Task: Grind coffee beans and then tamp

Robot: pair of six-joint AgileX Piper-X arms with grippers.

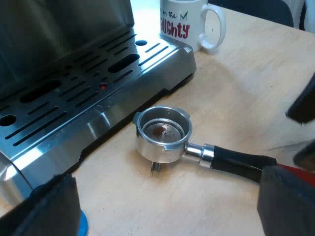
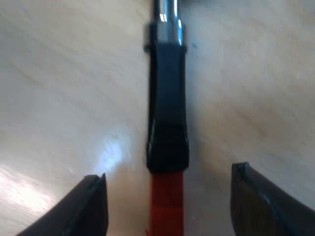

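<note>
Wooden table (image 1: pixel 246 73) has room around your metal holder (image 1: pixel 163 133), lying loose just off the espresso machine's (image 1: pixel 74 98) tray edge. Your right gripper (image 2: pixel 168 174) is spread wide astride its handle (image 2: pixel 168 98), probably not touching; left gripper (image 1: pixel 167 196) gapes too.

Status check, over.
Left gripper open above wooden table. Right gripper open, straddling dark red-ended handle. Metal holder loose on table by steel espresso machine, basket nearly empty. Handle unobstructed.

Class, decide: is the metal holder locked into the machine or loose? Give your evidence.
Loose. The holder lies on the table beside the machine, its cup facing up, not clipped into it.
</note>
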